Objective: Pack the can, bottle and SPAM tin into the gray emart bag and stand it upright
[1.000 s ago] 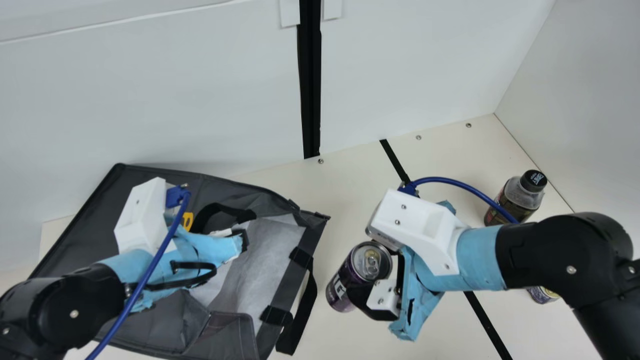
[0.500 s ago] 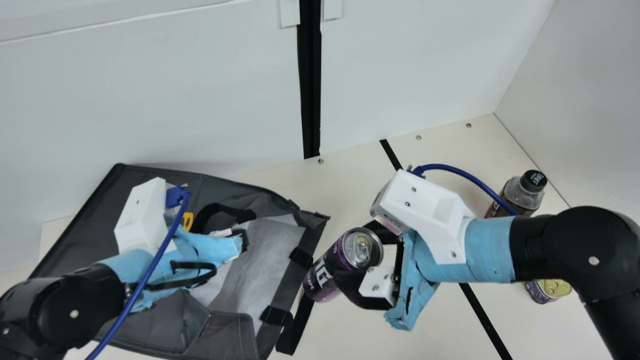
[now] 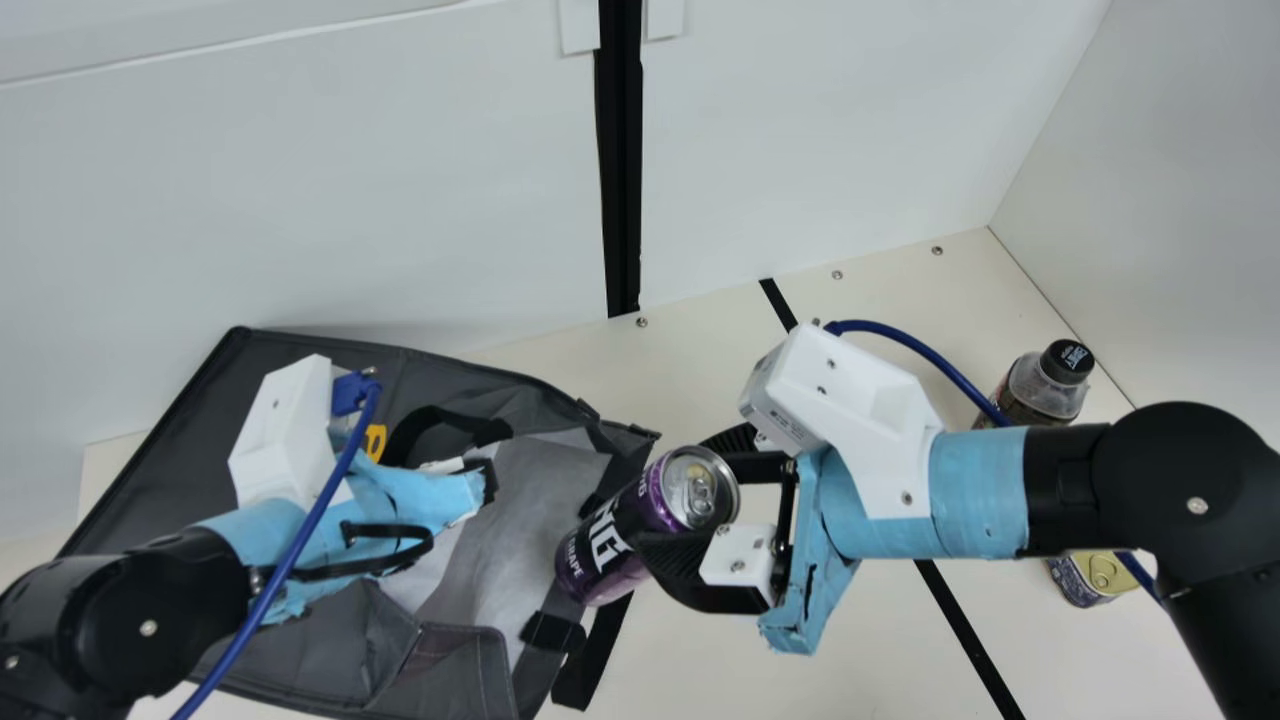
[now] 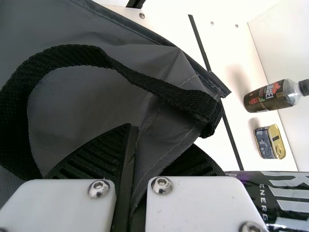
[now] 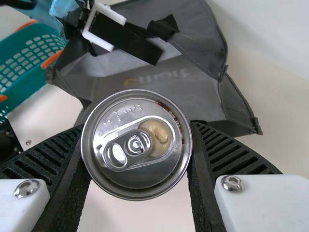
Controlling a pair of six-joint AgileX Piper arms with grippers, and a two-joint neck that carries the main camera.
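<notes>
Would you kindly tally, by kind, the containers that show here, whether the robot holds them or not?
Drink can: 1
Bottle: 1
Tin: 1
Bag: 1
Basket: 1
Total: 5

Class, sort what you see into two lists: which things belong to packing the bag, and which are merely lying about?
Part of the job:
- purple drink can
- capped bottle
- SPAM tin
- gray emart bag

Lying about:
- teal basket with orange handles
</notes>
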